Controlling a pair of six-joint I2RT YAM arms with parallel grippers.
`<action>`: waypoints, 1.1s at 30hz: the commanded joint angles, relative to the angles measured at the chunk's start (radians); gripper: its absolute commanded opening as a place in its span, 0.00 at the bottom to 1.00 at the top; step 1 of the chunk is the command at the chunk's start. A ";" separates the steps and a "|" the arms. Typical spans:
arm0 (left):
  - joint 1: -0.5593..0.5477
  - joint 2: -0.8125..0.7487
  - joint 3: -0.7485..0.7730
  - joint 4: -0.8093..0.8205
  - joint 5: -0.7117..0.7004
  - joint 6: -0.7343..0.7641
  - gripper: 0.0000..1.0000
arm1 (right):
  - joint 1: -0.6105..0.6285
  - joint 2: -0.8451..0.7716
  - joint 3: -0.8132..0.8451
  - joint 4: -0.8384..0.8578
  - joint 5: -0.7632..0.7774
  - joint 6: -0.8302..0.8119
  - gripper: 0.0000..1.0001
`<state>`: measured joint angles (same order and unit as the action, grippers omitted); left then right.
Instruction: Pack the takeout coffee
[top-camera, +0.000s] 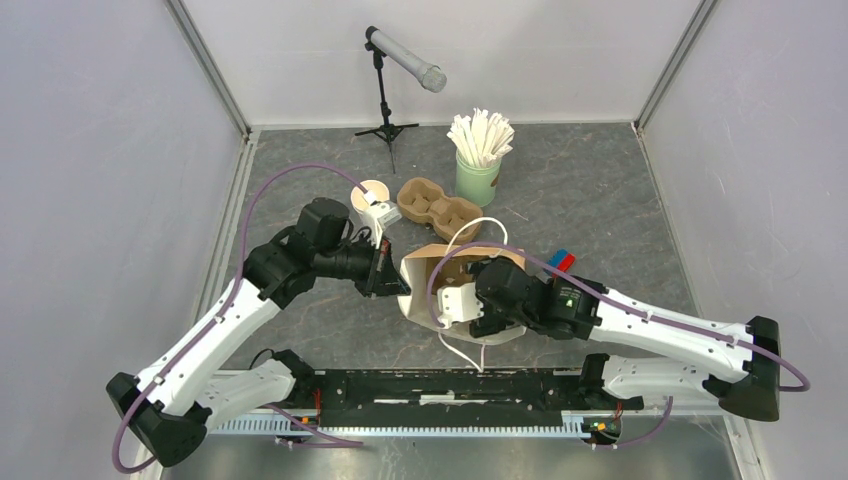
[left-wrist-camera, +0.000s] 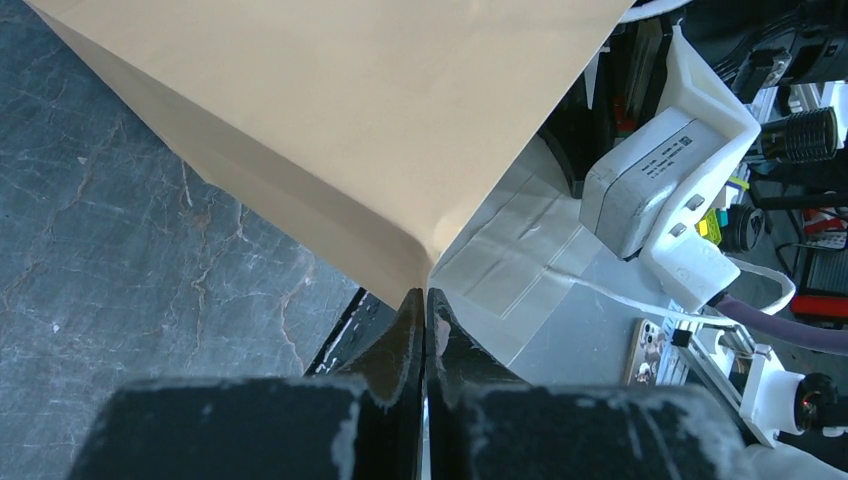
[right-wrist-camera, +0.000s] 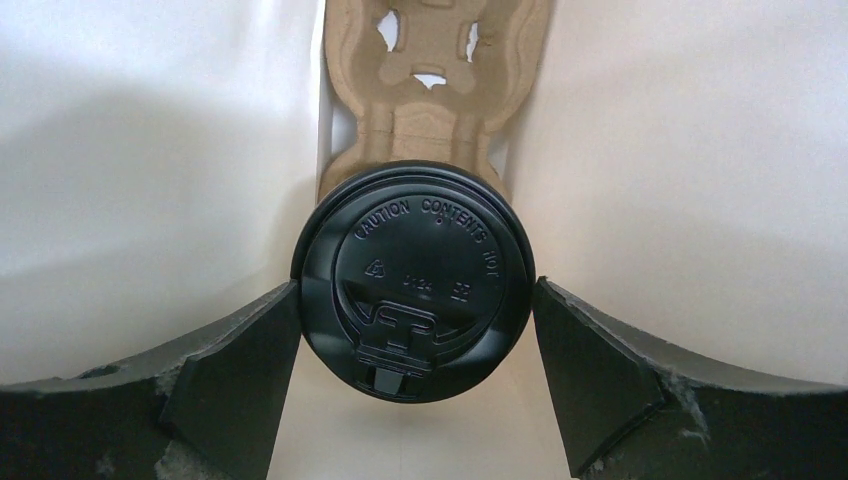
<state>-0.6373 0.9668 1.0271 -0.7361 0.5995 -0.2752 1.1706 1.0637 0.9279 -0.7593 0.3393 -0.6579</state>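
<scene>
The takeout coffee shows only as its round black lid (right-wrist-camera: 415, 250) in the right wrist view. It stands inside the paper bag (top-camera: 415, 290), in a brown pulp cup carrier (right-wrist-camera: 435, 70). My right gripper (right-wrist-camera: 417, 290) reaches into the bag, with one finger against each side of the lid. In the top view its fingers are hidden in the bag. My left gripper (left-wrist-camera: 427, 300) is shut on the bag's edge (left-wrist-camera: 350, 120), holding the bag's left side (top-camera: 392, 275).
A second pulp carrier (top-camera: 440, 205) lies behind the bag. A stack of cream cups (top-camera: 372, 195) stands beside it. A green cup of white straws (top-camera: 478, 170) and a microphone stand (top-camera: 385, 90) are at the back. A red-and-blue object (top-camera: 563, 260) lies right of the bag.
</scene>
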 joint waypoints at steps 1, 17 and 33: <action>0.006 0.001 0.052 -0.042 -0.052 0.040 0.02 | -0.008 -0.035 0.045 -0.120 -0.010 -0.002 0.92; 0.007 0.035 0.073 -0.045 -0.063 0.036 0.02 | -0.008 -0.005 0.102 -0.170 -0.078 0.044 0.89; 0.006 0.043 0.082 -0.040 -0.058 -0.001 0.02 | -0.008 0.032 0.164 -0.170 -0.127 0.067 0.88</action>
<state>-0.6369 1.0130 1.0725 -0.7746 0.5766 -0.2756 1.1667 1.0904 1.0351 -0.8944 0.2531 -0.6090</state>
